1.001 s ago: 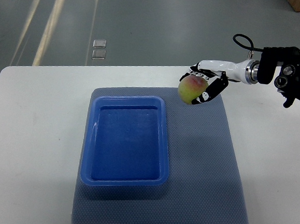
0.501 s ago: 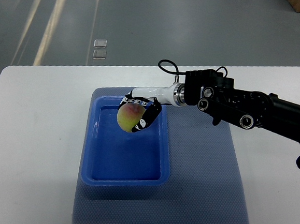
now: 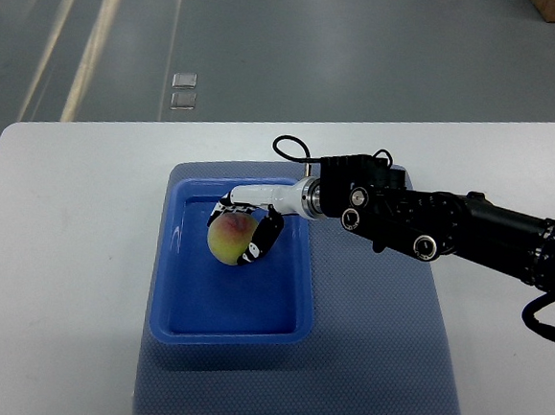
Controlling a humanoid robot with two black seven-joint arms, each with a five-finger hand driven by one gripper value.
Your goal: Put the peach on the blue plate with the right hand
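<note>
One peach (image 3: 229, 238), one blue plate (image 3: 170, 328), one grey mat (image 3: 382, 341), one white table (image 3: 51, 276), one robot hand (image 3: 247, 226); floor items unclear.

The right hand (image 3: 247, 226) is hanging over the far half of the blue plate (image 3: 170, 286), wrapped around the peach (image 3: 228, 239), and its dark forearm is lying across the plate's right rim and the grey mat (image 3: 382, 341). The plate's near half is lying open. The white table (image 3: 60, 277) to the left is offering a free way in.
</note>
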